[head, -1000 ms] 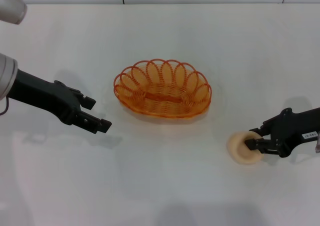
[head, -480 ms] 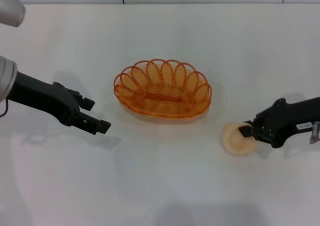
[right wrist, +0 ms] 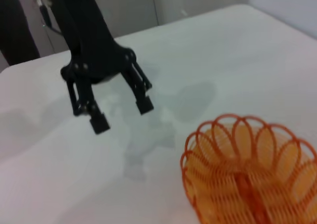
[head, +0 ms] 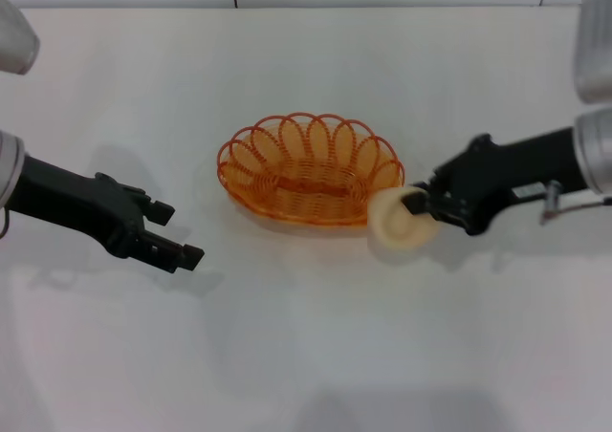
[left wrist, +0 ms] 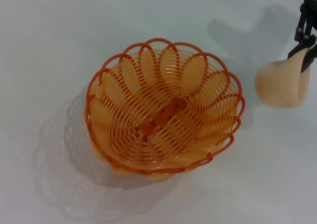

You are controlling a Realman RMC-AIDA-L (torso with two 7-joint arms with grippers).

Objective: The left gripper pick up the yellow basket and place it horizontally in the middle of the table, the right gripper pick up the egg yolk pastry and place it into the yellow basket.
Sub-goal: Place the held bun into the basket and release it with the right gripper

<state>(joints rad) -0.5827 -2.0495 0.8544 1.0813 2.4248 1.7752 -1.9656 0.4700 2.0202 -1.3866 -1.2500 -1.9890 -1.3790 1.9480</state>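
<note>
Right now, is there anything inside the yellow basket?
No. The yellow basket holds only its bare woven base. The egg yolk pastry hangs outside its rim, held in the right gripper. The table under the basket is covered.

Bright, even light w/ soft shadows; right wrist view blurry.

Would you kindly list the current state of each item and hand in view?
yellow basket: upright on the table, empty.
egg yolk pastry: gripped, lifted, beside the basket's rim.
right hand: shut on the pastry.
left hand: open, empty, away from the basket.
</note>
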